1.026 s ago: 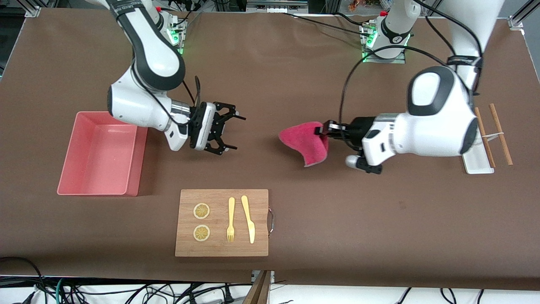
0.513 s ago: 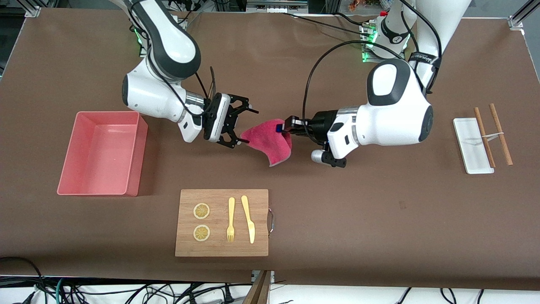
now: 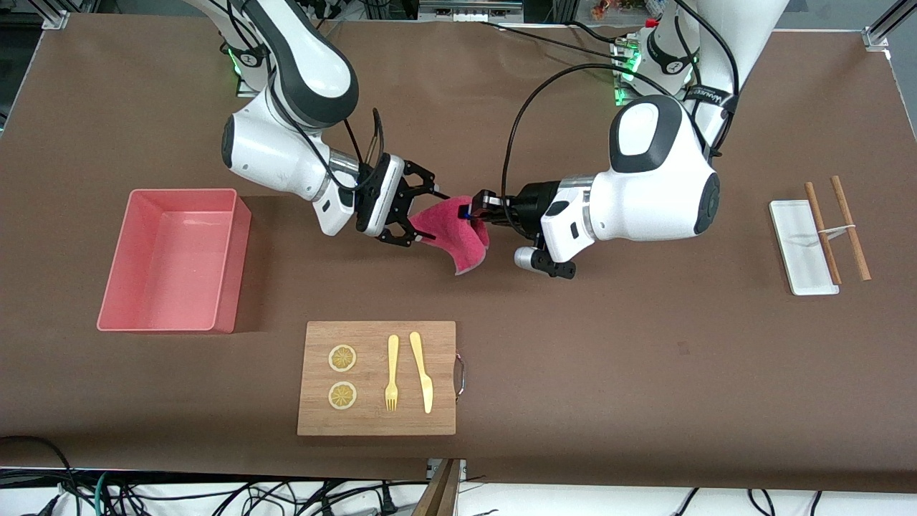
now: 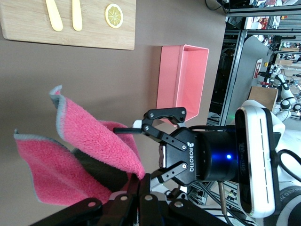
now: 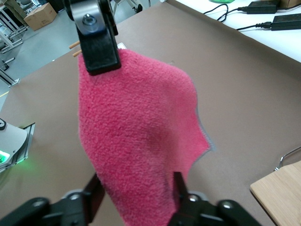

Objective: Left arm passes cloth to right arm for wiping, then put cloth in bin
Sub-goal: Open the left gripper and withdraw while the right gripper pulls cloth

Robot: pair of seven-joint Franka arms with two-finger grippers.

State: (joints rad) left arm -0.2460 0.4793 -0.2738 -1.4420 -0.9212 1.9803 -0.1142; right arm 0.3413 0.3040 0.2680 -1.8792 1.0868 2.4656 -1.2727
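The magenta-red cloth (image 3: pixel 455 229) hangs in the air over the middle of the table, between the two grippers. My left gripper (image 3: pixel 475 209) is shut on one edge of it; the pinch shows in the left wrist view (image 4: pixel 143 181). My right gripper (image 3: pixel 430 216) is open, with its fingers astride the other edge of the cloth (image 5: pixel 136 127). In the right wrist view the cloth fills the gap of the right gripper (image 5: pixel 136 181). The salmon-pink bin (image 3: pixel 236 265) stands empty toward the right arm's end of the table.
A wooden board (image 3: pixel 444 337) with a fork, a knife and two lemon slices lies nearer the front camera than the grippers. A narrow white tray (image 3: pixel 799 247) with two wooden sticks (image 3: pixel 849 226) lies toward the left arm's end.
Both arms have moved toward each other over the table's middle. The left gripper carried the cloth toward the right gripper, whose open fingers now stand around the cloth's free edge.
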